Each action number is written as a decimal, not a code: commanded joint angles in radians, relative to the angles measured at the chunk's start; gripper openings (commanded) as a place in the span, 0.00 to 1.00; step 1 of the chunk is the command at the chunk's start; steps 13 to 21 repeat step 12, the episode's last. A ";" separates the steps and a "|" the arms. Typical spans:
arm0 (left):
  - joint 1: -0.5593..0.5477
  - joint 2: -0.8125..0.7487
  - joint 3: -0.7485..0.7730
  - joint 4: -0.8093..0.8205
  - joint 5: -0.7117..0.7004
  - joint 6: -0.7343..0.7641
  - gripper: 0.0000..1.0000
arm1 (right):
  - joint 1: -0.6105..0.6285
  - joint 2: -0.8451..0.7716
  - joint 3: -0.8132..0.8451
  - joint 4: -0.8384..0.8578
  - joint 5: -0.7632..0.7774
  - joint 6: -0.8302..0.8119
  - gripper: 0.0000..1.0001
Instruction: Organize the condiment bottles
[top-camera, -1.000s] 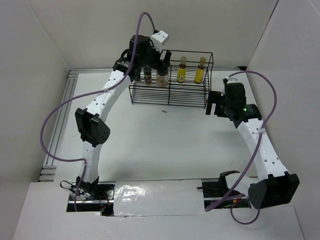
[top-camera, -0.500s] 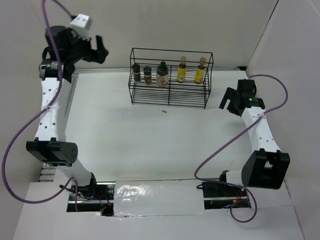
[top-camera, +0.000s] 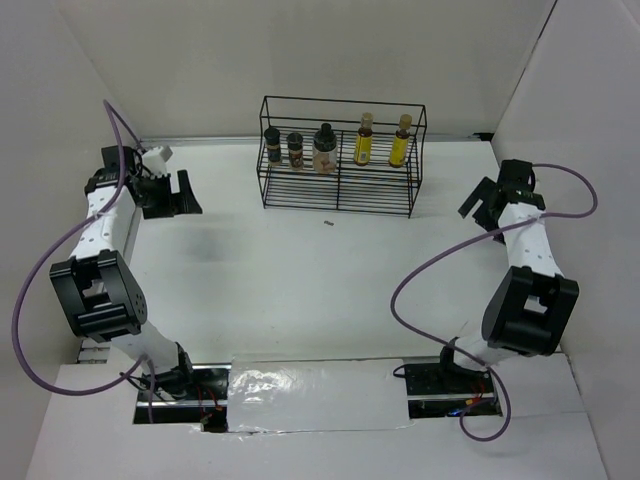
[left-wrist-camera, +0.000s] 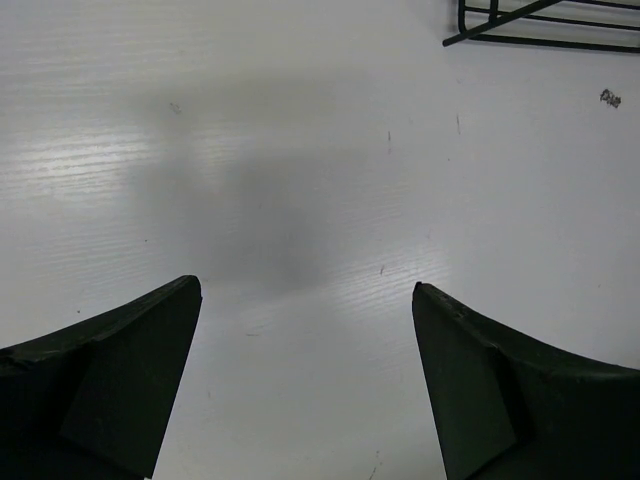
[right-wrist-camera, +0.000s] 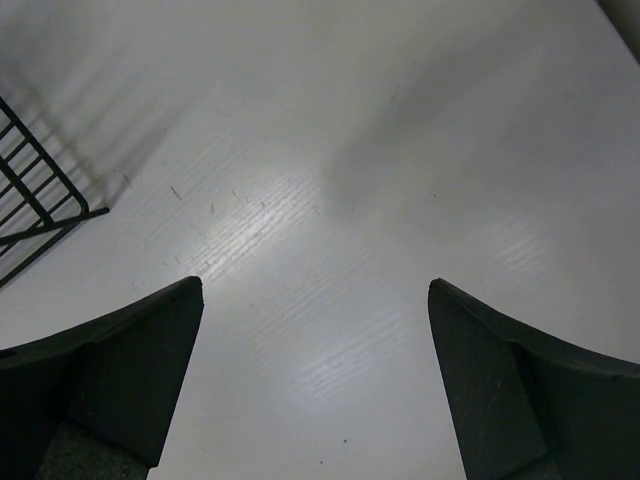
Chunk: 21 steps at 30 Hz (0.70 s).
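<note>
Currently on hand, itemised from the grippers outward.

Left gripper (top-camera: 183, 194) (left-wrist-camera: 305, 290): jaws spread wide, nothing between them, only bare worktop (top-camera: 300, 290) under them. Position: left edge, towards the far left corner, well apart from the rack.

Right gripper (top-camera: 481, 207) (right-wrist-camera: 315, 285): jaws likewise wide apart and empty. Position: right edge, towards the far right corner, just off the rack's right end.

Wire rack (top-camera: 338, 210): black, open-fronted, set at the middle of the far edge. All five bottles stand upright in its back row.

Contents, left to right:
- two short dark-lidded jars (top-camera: 272, 146), side by side at the left end;
- one fatter black-lidded jar (top-camera: 324, 149), just beside them;
- two slim yellow bottles (top-camera: 364, 141), tan-capped, in the right part.

Handling, by estimate: small, rigid and light, probably glass or hard plastic with smooth walls, so liable to slip or break if dropped. The slim pair look tall for their footing and likely to topple. Best hold is around the body just under the cap; the fat jar wants the jaws opened wider.

Obstructions: the rack's top rail and end wires crowd any reach from the side. The jars stand close together, which leaves little room for a finger between them.

Sundries: a dark speck (top-camera: 328, 223) on the worktop before the rack; purple cables (top-camera: 60, 260) looping off both arms; a foil strip (top-camera: 310, 395) along the near edge.
</note>
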 joint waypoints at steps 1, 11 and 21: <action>0.001 -0.045 0.037 0.025 0.056 0.016 0.99 | 0.003 0.065 0.123 -0.023 0.003 0.018 1.00; -0.004 0.009 0.095 -0.009 0.084 0.026 0.99 | 0.005 0.070 0.117 0.000 -0.044 -0.032 1.00; -0.004 0.017 0.101 -0.014 0.085 0.030 0.99 | 0.005 0.057 0.110 0.015 -0.050 -0.034 1.00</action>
